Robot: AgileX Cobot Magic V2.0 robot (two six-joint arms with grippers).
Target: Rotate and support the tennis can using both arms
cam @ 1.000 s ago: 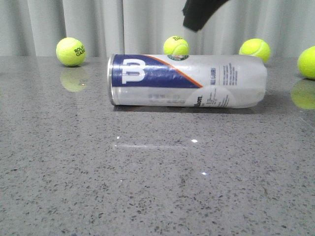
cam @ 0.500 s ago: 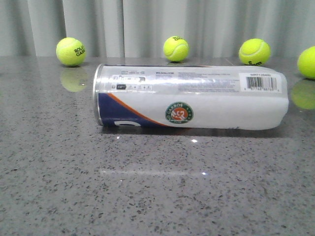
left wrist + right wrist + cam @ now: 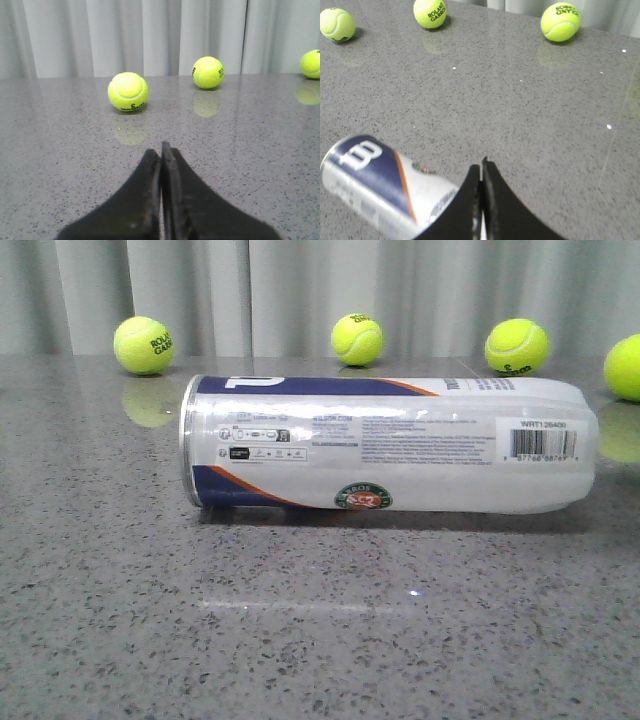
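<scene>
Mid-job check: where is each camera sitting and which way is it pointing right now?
Front view: low at the table edge, facing forward at the lying tennis can and curtain; no arm shows.
Left wrist view: on the left arm, low and level, facing tennis balls and curtain; shut left gripper shows.
Right wrist view: on the right arm, raised, angled down; shut right gripper shows.
Shared: front and right wrist views both show the can.

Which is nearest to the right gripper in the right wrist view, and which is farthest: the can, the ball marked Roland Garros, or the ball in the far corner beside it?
From the right gripper:
1. The can, lying right beside the fingers.
2. The Roland Garros ball, far across the table.
3. The corner ball, slightly farther out to the side; close to the second.
</scene>
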